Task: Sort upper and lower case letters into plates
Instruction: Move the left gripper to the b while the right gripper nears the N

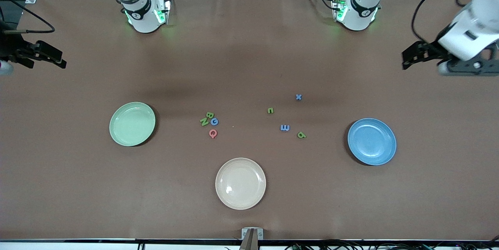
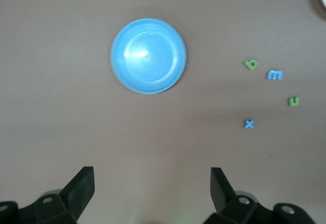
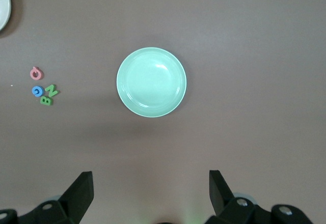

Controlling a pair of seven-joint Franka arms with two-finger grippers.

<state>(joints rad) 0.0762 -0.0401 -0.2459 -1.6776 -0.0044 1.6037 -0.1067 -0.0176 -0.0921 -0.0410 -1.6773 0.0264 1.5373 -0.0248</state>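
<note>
Both plates are empty and no letter is sorted yet. Your left gripper (image 1: 407,58) hangs with its fingers spread wide, holding nothing, above the left arm's end of the table; your right gripper (image 1: 58,58) hangs equally wide and empty above the right arm's end. The mint green plate (image 1: 132,123) lies toward the right arm's end, the blue plate (image 1: 371,141) toward the left arm's end. The capitals form a tight cluster: the green B (image 1: 209,115), green N (image 1: 204,121) and blue G (image 1: 214,121) touch or nearly touch, with the red Q (image 1: 213,133) just beside them. Expect a closing finger there to drag or lift a neighbour. The lower-case set lies spread apart: the blue x (image 1: 298,96), green n (image 1: 270,110), blue m (image 1: 285,127) and green p (image 1: 301,135). These tiles are flat and thin, so a shallow descent may slip over them. Do not use the cream plate (image 1: 240,183), which lies nearest the front camera.
</note>
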